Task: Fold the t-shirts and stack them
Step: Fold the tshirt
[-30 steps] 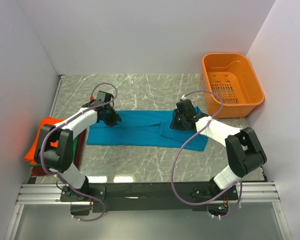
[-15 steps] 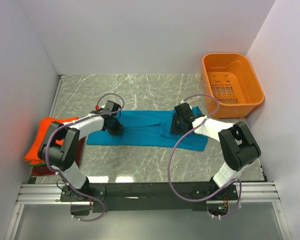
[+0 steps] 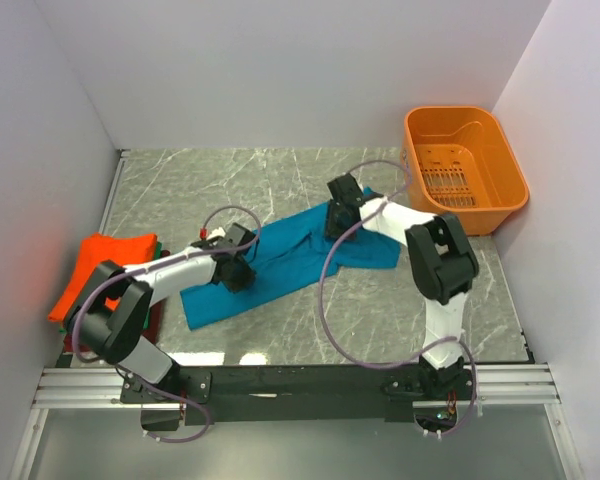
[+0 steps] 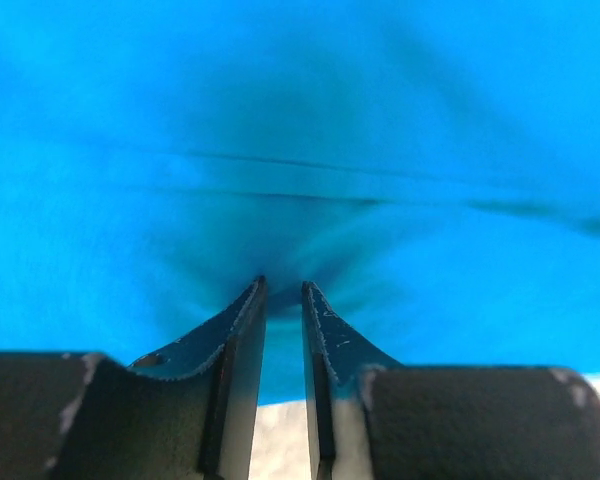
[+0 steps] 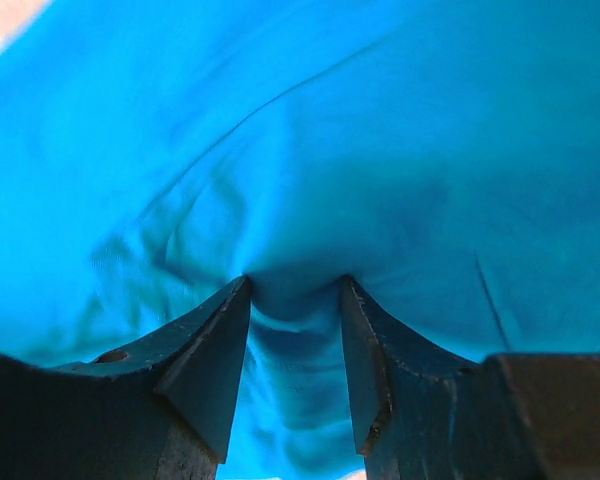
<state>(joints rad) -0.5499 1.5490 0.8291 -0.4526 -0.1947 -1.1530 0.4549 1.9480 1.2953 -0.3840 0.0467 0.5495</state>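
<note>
The grey marbled table (image 3: 280,170) fills the floor of the white-walled cell. The teal-blue t-shirt (image 3: 290,255) lies across its middle as a long band set on a slant, its low end toward the near left and its high end toward the far right, rumpled where the two arms meet it. The orange basket (image 3: 467,165) stands at the far right corner, close beside the cloth. At the left edge sits the stack of folded t-shirts (image 3: 105,258), an orange one on top with green and dark red edges under it. The left gripper (image 3: 235,275) is down on the shirt's left part, its jaws nearly together and pressing on the teal cloth. The right gripper (image 3: 338,215) presses on the shirt's far end, its jaws standing apart with a fold of cloth bulging between them; whether they clamp it I cannot tell.
</note>
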